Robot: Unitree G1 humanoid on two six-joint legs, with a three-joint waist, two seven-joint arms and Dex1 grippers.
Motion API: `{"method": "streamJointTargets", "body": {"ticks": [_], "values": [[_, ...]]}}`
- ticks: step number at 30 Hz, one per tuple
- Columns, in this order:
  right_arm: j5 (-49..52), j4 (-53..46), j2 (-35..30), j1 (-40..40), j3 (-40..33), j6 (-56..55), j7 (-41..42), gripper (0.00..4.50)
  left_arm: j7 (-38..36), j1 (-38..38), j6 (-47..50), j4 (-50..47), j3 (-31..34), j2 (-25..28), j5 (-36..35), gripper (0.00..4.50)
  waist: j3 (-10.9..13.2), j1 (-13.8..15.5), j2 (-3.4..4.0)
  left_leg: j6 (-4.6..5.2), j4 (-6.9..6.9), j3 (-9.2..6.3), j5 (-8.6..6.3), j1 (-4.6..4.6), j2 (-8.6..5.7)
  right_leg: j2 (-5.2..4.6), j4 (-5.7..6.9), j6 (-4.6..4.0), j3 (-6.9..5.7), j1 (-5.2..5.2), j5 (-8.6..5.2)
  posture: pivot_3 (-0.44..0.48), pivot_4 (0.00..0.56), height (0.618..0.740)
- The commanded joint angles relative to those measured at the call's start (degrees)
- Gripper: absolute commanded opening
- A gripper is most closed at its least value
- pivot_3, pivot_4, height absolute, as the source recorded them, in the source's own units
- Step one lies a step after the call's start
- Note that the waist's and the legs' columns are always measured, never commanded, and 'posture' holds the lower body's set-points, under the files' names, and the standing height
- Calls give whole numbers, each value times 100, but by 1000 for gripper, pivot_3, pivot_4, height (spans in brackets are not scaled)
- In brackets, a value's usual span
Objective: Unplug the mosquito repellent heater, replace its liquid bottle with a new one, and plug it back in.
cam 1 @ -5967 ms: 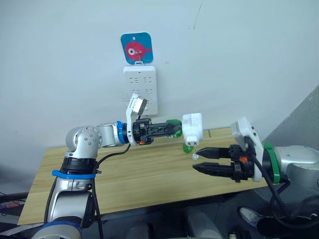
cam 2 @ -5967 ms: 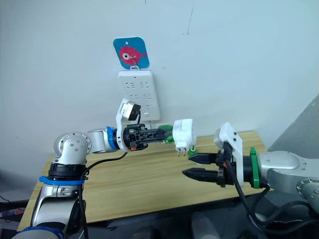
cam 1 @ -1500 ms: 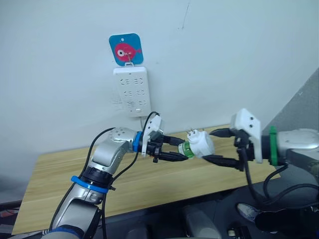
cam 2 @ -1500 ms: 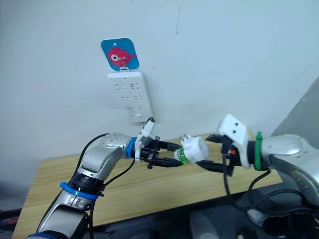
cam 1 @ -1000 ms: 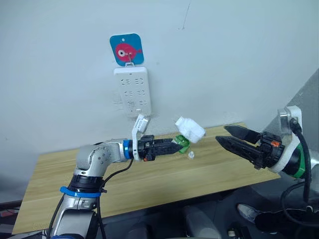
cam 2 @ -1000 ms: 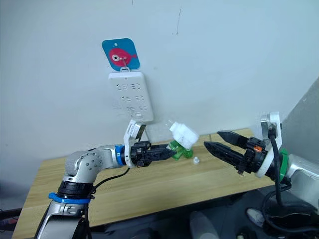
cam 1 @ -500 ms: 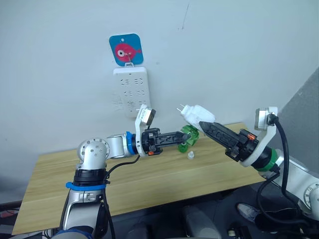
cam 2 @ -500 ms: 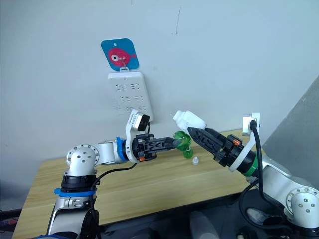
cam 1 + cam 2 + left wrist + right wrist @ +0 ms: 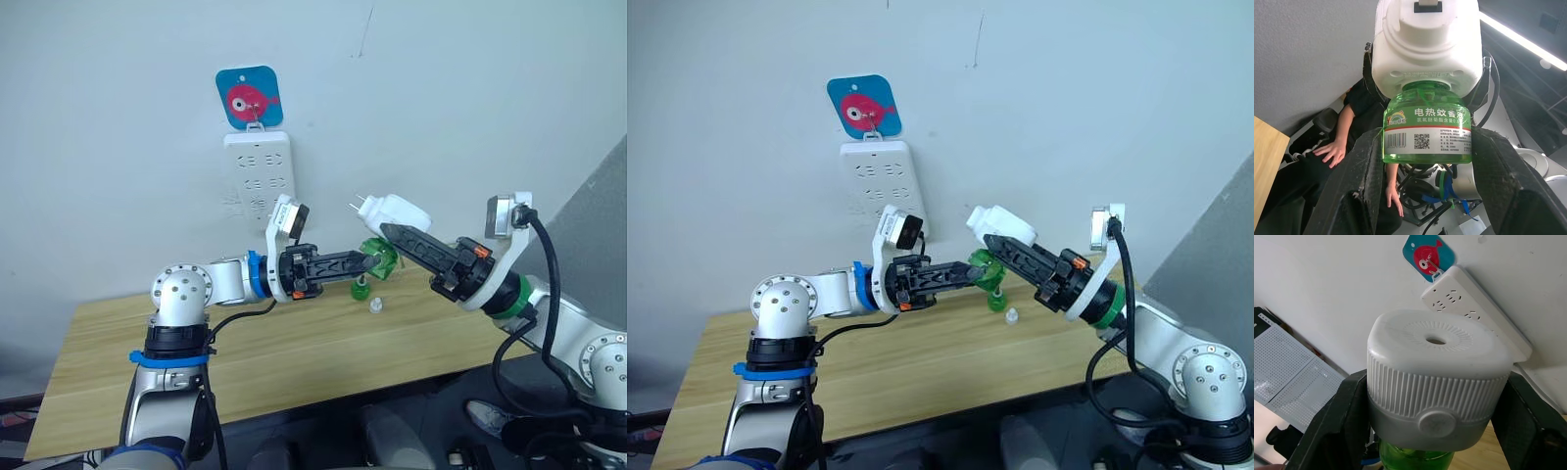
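**Operator:** Report the position of the mosquito repellent heater (image 9: 397,211).

**Robot:** It is in the air above the wooden table (image 9: 245,343), between the fingers of my right gripper (image 9: 389,233), which is clamped on its white body. Its two metal prongs point away from that gripper, toward the wall. In the right wrist view the ribbed white shell with its round vent hole sits squarely between both fingers.

**Operator:** And the liquid bottle?

**Robot:** The green liquid bottle (image 9: 1427,128) is seated in the underside of the heater, neck in the housing. My left gripper (image 9: 370,260) grasps the bottle's body; both fingers press its labelled sides. The two grippers are close together, the right on the heater and the left on the bottle.

**Operator:** Surroundings?

**Robot:** Below my grippers, a second green bottle (image 9: 361,288) stands on the table, with a small white cap (image 9: 374,306) just beside it. Beyond my left gripper, the white power strip (image 9: 260,177) hangs on the wall under a blue hook plate with a pink fish (image 9: 245,97). The left wrist view shows a seated person (image 9: 1337,147) beyond the bottle.
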Motion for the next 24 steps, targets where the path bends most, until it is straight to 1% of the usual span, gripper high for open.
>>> {"method": "streamJointTargets", "body": {"ticks": [1,4,6,8,9,12,13,15,17,18,21,23,24], "values": [[234,-158,-40,-128,-41,-91,90,3031,-132,-52,-184,-20,-29,106,113,2290,0,0,0,0,0,1,0,0,0,0,0,0,-1,0,0,-265,82,740],[314,-173,-68,-96,-72,-103,95,3031,-164,-48,-74,196,27,152,5,2290,0,1,0,0,0,2,0,0,-1,0,0,0,-1,0,0,-261,83,740],[351,-190,-80,-68,-89,-115,91,3031,-242,12,-121,241,4,242,79,2290,0,0,0,0,0,2,0,0,-1,0,0,0,-1,0,0,-259,83,740],[388,-204,-89,-26,-110,-135,80,3031,-501,154,-251,111,-111,448,269,3011,0,-1,0,0,-1,2,0,0,0,1,0,0,-1,-1,0,-259,83,740],[408,-215,-90,-5,-118,-147,72,3031,-605,215,-309,62,-158,539,349,3254,-1,-5,1,0,-1,2,0,0,0,1,0,0,-1,-1,0,-255,83,740],[436,-242,-115,59,-141,-182,61,3031,-879,434,-672,-72,-274,808,715,4239,-2,-4,4,0,-3,0,0,1,3,2,1,-1,0,-3,-1,-253,83,740],[428,-250,-125,78,-148,-195,59,3031,-960,514,-863,-128,-315,894,890,4495,-2,-1,4,0,-3,0,0,2,3,2,1,-1,0,-2,-1,-253,83,740],[349,-261,-142,106,-184,-243,41,3031,-1094,754,-1555,-268,-445,1094,1501,4500,-2,4,4,0,-3,0,0,1,2,1,-1,0,0,-2,-1,-253,85,740],[24,-300,-292,120,-227,-192,90,3031,-1257,1034,-2277,-433,-544,1318,2095,4500,-2,5,4,0,-4,2,0,0,1,-2,-2,-1,8,-3,0,-252,87,740],[-224,-337,-397,120,-241,-153,143,3031,-1116,1136,-2558,-458,-452,1311,2282,4500,-1,9,6,0,-4,2,0,1,1,-5,-3,-3,12,-3,1,-245,90,740],[-1258,-471,-700,13,-184,-171,220,3031,-558,1544,-3962,-526,-115,1253,3249,4500,-1,47,5,0,-4,5,0,0,2,-16,-8,-2,21,-3,0,-236,92,740],[-1968,-593,-835,-89,-29,-202,330,3031,-53,1728,-4381,-433,200,1187,3576,4500,-1,56,5,0,-4,9,0,1,3,-17,-8,-1,27,-4,0,-236,92,740],[-2185,-655,-837,-116,48,-210,385,3031,-65,1866,-4802,-412,279,1240,3816,4500,-1,59,4,0,-5,12,0,1,4,-17,-8,-1,31,-5,0,-204,96,740]]}}
